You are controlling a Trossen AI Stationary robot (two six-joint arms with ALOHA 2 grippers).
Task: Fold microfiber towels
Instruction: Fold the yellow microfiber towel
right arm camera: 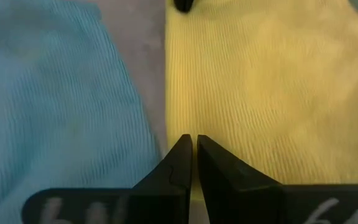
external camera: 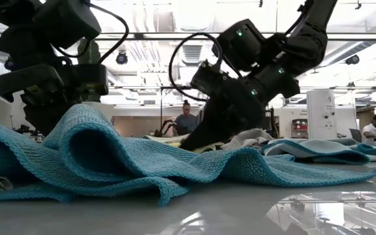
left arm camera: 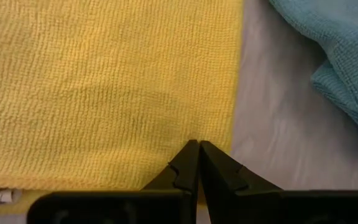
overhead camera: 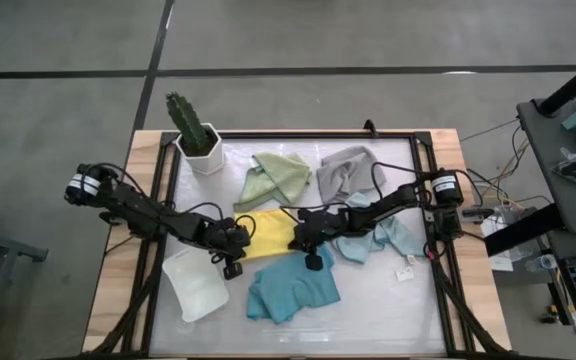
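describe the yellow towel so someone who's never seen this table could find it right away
Start at the potted cactus in the table's far left corner, then look toward the middle, where both arms' hands meet. The yellow towel lies flat between them. It is the only yellow cloth, and the other towels lie around it.

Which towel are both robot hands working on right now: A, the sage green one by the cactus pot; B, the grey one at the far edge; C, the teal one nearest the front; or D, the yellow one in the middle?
D: both wrist views show shut fingers at an edge of the yellow microfiber towel, with the left hand and right hand on either side of it.
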